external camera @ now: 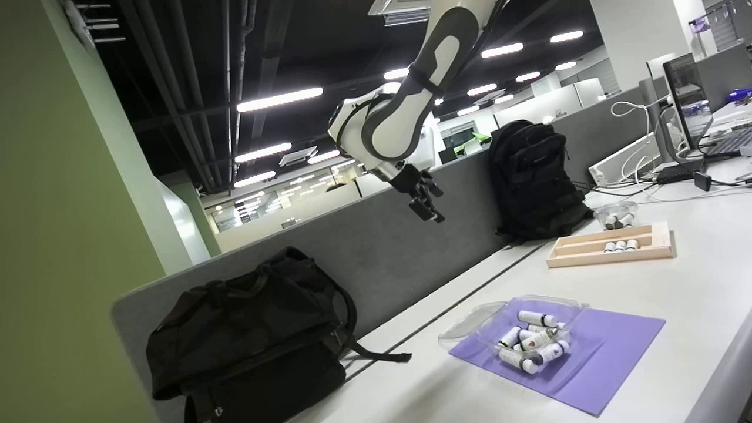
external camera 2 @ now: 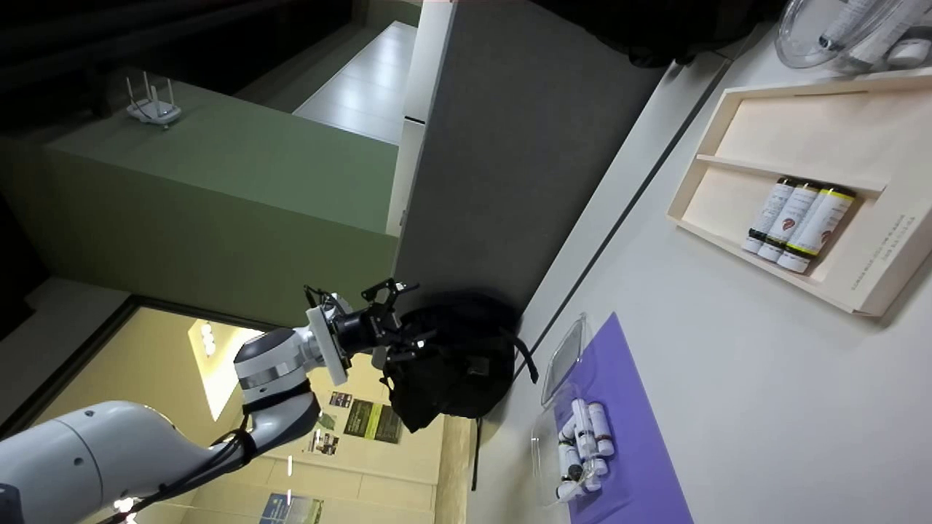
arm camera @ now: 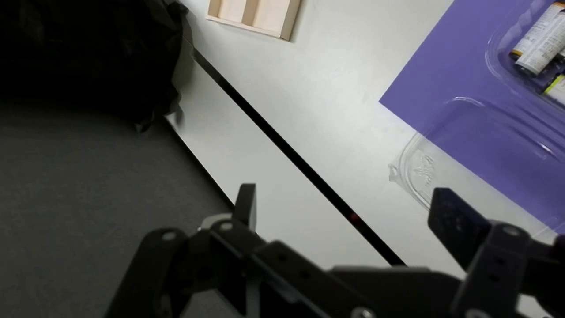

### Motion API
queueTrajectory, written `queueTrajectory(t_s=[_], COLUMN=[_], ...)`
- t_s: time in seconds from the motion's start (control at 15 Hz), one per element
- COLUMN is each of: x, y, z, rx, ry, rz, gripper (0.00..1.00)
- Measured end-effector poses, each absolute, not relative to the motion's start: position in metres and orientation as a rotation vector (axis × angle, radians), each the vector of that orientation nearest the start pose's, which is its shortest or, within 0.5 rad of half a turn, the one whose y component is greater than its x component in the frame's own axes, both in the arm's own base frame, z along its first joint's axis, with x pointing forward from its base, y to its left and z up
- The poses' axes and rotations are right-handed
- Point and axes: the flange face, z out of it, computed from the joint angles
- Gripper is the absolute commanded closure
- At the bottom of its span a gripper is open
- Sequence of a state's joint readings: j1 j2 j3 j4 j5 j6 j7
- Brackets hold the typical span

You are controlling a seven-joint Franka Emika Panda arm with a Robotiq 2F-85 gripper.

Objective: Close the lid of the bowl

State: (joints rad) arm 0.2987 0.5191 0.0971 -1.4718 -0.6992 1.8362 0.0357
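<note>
End effector [arm camera: 345,206]: spread wide and pinching nothing; it hung well above the counter [external camera: 699,288], touching nothing in view.
Lid [external camera: 473,322]: lay open, folded out beside the bowl [external camera: 571,314], partly over the mat [external camera: 628,338] and partly past it; it looked joined to the bowl along one side, though the clear plastic left that unsure.
Bowl: sat uncovered on the mat, so the closing seemed not yet begun; reaching the lid's outer edge, swinging it over and pressing it down were all left.
Bottles [external camera: 537,319]: lay heaped inside the bowl; any standing proud of the rim might have kept the lid from seating.
Tray [external camera: 587,259]: sat well apart from the bowl, with three more bottles [external camera 2: 790,222] in one compartment.
</note>
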Motion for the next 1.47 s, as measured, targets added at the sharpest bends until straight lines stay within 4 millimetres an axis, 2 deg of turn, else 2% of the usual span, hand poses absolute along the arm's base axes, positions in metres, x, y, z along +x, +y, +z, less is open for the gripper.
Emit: queueTrajectory(t_s=[0.87, 1.13, 1.47], x=[0.662, 0.66, 0.658], y=[0.212, 0.218, 0.217], z=[0.381, 0.376, 0.37], rx=[2.44, 2.533, 2.538], ry=[0.747, 0.635, 0.537], rz=[0.001, 0.024, 0.011], gripper=[0.0, 0.0, 0.0])
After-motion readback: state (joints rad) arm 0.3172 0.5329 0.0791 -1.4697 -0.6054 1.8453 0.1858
